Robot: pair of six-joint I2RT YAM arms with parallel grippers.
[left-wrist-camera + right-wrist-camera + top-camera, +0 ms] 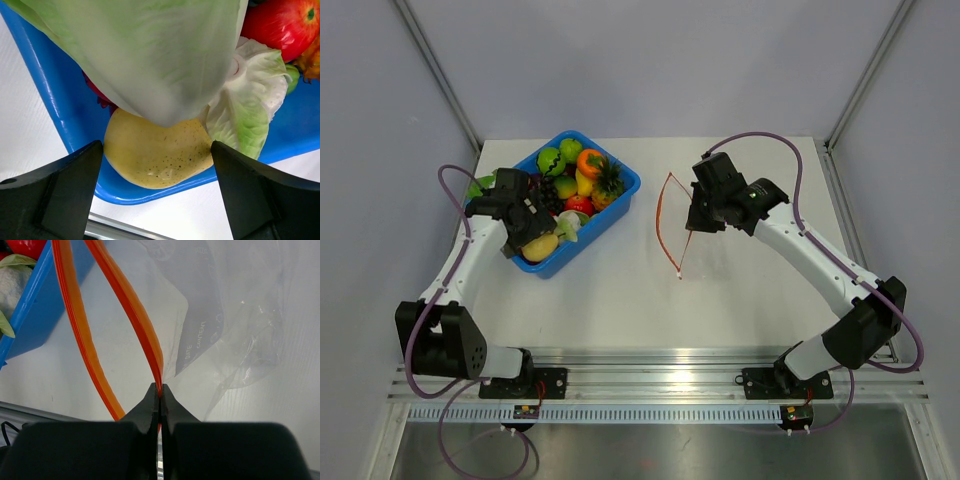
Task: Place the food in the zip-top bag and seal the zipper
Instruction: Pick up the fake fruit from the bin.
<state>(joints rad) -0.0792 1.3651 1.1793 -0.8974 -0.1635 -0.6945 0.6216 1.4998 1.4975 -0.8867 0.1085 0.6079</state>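
The food fills a blue bin [620, 190]: a yellow speckled piece [155, 155], pale green lettuce [150, 55], a red apple [280, 25] and other pieces. My left gripper [533, 230] hangs over the bin's near corner. It is open, and the yellow piece lies between and beyond its fingers [65, 195]; I cannot tell whether they touch it. The clear zip-top bag [235, 330] lies right of the bin with its mouth gaping. My right gripper [160, 390] is shut on one strip of the red-orange zipper [145, 330]. The white slider [678, 275] sits at the zipper's near end.
The blue bin stands at the table's back left, its near rim [150, 192] just under my left fingers. A metal rail [660, 360] runs along the table's near edge. Grey walls close in the back and sides.
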